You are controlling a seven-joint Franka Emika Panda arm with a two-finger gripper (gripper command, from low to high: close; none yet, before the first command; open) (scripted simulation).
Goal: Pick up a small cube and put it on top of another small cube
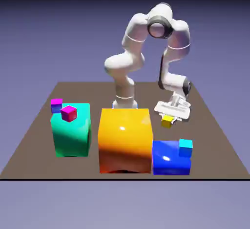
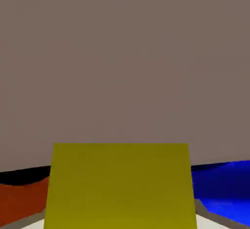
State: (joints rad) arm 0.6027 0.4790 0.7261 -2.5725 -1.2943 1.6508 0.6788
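The small yellow cube sits under the white hand, low over the brown table and just behind the blue block. My gripper points down and is shut on this cube. In the hand view the yellow cube fills the bottom middle and hides both fingertips. I cannot tell whether it rests on the table or hangs just above it. A tiny cyan cube sits on the blue block's right top corner. A tiny magenta cube lies on the teal block.
A big orange block stands in the middle, a teal block at the exterior view's left, and a lower blue block at its right. A small blue cube with a magenta top sits behind the teal block. The hand view shows orange and blue at the bottom corners.
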